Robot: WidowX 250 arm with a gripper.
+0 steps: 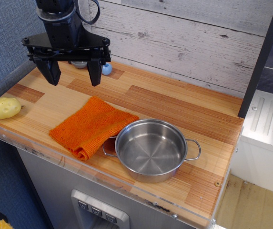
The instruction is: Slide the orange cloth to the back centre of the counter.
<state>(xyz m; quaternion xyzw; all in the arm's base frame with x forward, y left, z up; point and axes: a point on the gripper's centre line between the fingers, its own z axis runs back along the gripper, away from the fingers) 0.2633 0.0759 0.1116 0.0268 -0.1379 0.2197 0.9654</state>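
Observation:
The orange cloth (90,126) lies folded on the wooden counter (184,107), near the front edge and left of centre, its right corner touching the steel pot (150,149). My gripper (74,72) hangs above the back left of the counter, behind and above the cloth. Its two black fingers (95,70) are spread wide apart and hold nothing.
A yellow potato (5,108) lies at the counter's left front edge. A small blue and grey object (106,68) sits at the back left behind the gripper. A white ridged surface (269,119) adjoins the counter on the right. A plank wall runs along the back.

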